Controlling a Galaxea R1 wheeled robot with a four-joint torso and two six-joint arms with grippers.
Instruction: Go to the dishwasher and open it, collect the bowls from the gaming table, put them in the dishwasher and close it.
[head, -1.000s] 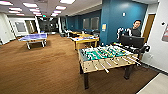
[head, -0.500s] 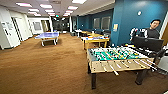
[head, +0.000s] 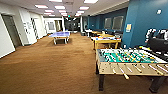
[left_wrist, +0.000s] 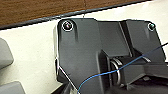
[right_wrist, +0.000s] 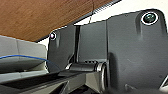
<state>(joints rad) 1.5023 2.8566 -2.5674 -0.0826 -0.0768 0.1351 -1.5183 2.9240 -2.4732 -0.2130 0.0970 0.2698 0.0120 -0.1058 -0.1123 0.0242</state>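
Gripper state cannot be told for either arm: both wrist views show the robot's own dark plate and jointed bar over a pale surface, with brown carpet along one edge and a thin blue cable crossing the hardware. Head view: wood-sided table-football table with a green field and rods (head: 127, 61) sits lower right of the frame, on black legs, its near side showing pale rod handles. Bowls on it cannot be made out. Brown carpet floor (head: 50, 67) covers the lower left and centre. Blue table-tennis table (head: 60, 35) stands upper centre-left, well apart from the football table. Yellow-framed game table (head: 105, 41) sits beyond the football table, centre right. Teal wall (head: 145, 22) runs along the upper right; dark equipment (head: 157, 43) stands at the right edge against it. White wall with a dark door (head: 10, 31) on the left.
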